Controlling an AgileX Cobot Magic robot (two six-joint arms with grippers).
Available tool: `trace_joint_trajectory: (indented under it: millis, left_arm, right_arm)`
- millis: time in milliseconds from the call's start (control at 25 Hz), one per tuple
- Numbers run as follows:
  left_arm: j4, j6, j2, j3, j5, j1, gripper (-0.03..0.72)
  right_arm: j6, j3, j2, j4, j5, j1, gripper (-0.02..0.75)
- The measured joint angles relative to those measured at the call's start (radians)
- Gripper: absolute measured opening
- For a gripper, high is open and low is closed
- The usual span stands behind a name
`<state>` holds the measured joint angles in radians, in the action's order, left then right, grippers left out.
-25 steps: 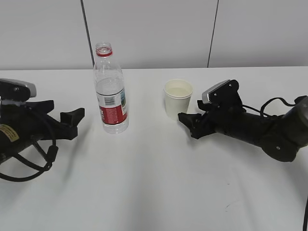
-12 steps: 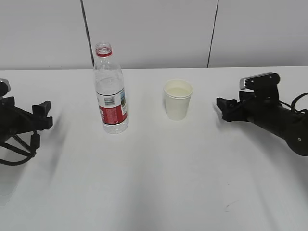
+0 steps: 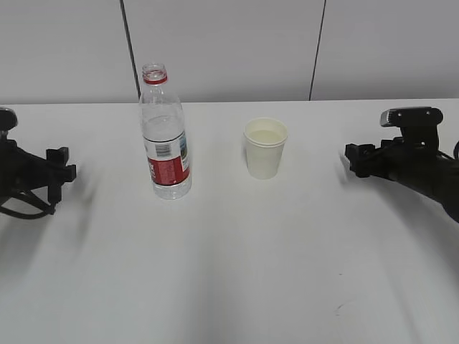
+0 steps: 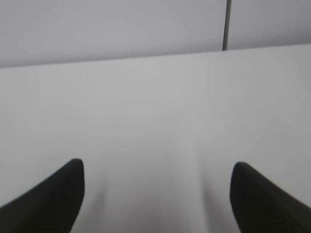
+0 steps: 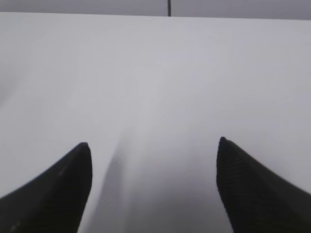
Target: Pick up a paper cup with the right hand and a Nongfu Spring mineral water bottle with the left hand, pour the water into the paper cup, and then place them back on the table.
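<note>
Two things stand in the upper middle of the frame on the table [image 3: 229, 272]: the Nongfu Spring mineral water bottle [image 3: 165, 136] left of centre, and the paper cup [image 3: 265, 148] just right of centre, near each other but not touching. Both are upright. The left hand [image 3: 61, 172] is at the far left edge and the right hand [image 3: 356, 159] at the far right, each well apart from its thing. In both wrist views the black fingers are spread wide and only bare tabletop lies between them, so neither one is holding anything.

The bottle has no cap and seems partly filled with the water, so I think it is a little heavy at the bottom, and its thin ribbed wall will probably give under pressure. A grip around the body at the red-and-white label looks safest, and it must stay upright or it can spill. The cup is light and soft, easy to crush or push over; I would take it around the middle of the wall, gently. There seems to be pale liquid inside the cup.

Nothing else lies on the table near them, and the way for each hand looks free
</note>
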<state>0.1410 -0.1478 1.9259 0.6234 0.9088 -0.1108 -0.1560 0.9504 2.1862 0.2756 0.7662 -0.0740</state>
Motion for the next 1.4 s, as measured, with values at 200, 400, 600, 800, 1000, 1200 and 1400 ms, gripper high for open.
trace_joint_trajectory:
  millis: [200, 400, 600, 800, 1000, 1200, 1400]
  left_arm:
    - [0.015, -0.026, -0.066, 0.105, -0.276, 0.000, 0.551]
    - [0.049, -0.045, -0.134, 0.241, -0.649, 0.011, 0.551]
    - [0.035, -0.046, -0.144, 0.384, -0.994, 0.045, 0.551]
    - [-0.042, -0.043, -0.144, 0.507, -1.252, 0.065, 0.551]
    - [-0.222, 0.079, -0.144, 0.619, -1.513, 0.066, 0.544]
    - [-0.322, 0.134, -0.144, 0.717, -1.754, 0.066, 0.543]
    - [-0.311, 0.138, -0.144, 0.793, -1.926, 0.066, 0.543]
  right_arm:
    - [-0.008, 0.008, -0.105, -0.028, -0.175, 0.000, 0.588]
    - [-0.009, 0.070, -0.189, -0.030, -0.466, 0.000, 0.588]
    - [-0.009, 0.139, -0.209, -0.049, -0.775, 0.000, 0.588]
    - [0.015, 0.249, -0.209, -0.131, -1.126, 0.000, 0.587]
    - [0.173, 0.384, -0.209, -0.304, -1.396, 0.000, 0.587]
    - [0.238, 0.503, -0.209, -0.361, -1.665, 0.000, 0.587]
    - [0.253, 0.586, -0.209, -0.365, -1.887, 0.000, 0.587]
